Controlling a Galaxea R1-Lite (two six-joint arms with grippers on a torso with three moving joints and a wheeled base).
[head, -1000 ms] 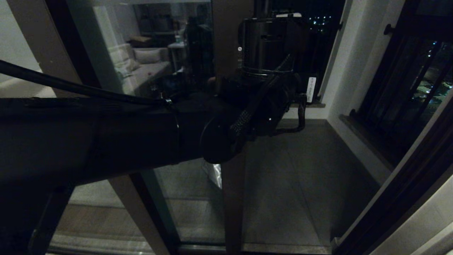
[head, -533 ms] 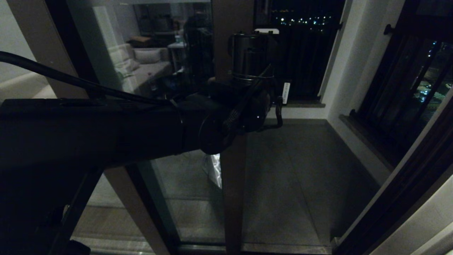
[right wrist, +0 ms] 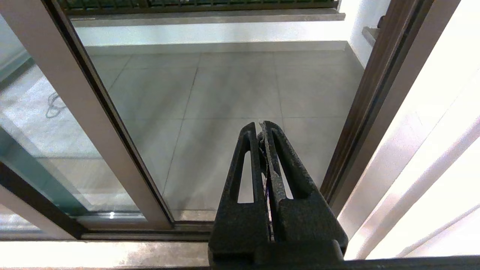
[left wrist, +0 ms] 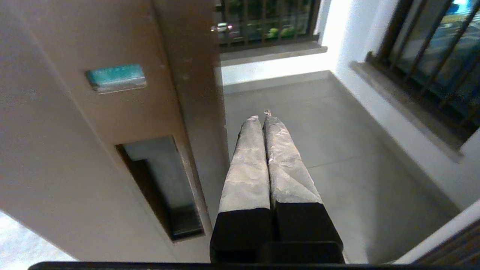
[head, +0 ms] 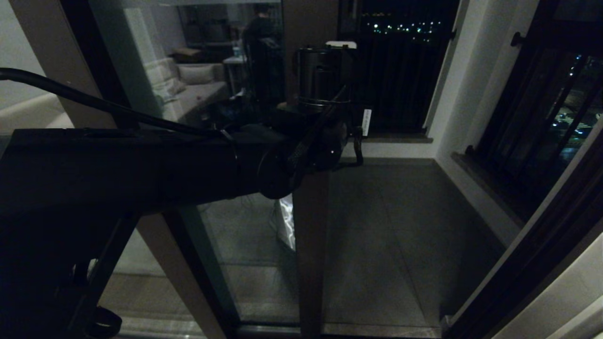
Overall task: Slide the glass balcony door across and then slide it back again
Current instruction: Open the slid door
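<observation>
The glass balcony door (head: 212, 75) stands partly slid open, its dark brown stile (head: 308, 245) near the middle of the head view. My left arm (head: 188, 165) reaches across in front of it at handle height. In the left wrist view the left gripper (left wrist: 261, 118) is shut with nothing in it, and its taped fingers (left wrist: 245, 165) lie close along the stile's outer edge (left wrist: 202, 112), just past the black recessed handle slot (left wrist: 161, 187). The right gripper (right wrist: 261, 125) is shut and empty, held low over the threshold in the open gap.
Grey balcony tiles (head: 391, 245) fill the opening. Black barred railings (head: 400, 70) (head: 541, 108) close the far and right sides above white walls (head: 466, 99). The dark right jamb (head: 541, 245) bounds the gap. A wide brown fixed post (head: 52, 61) stands at left.
My left arm and wrist have swung leftward and a little down, bringing the gripper in against the stile. The door stile itself has not visibly shifted.
</observation>
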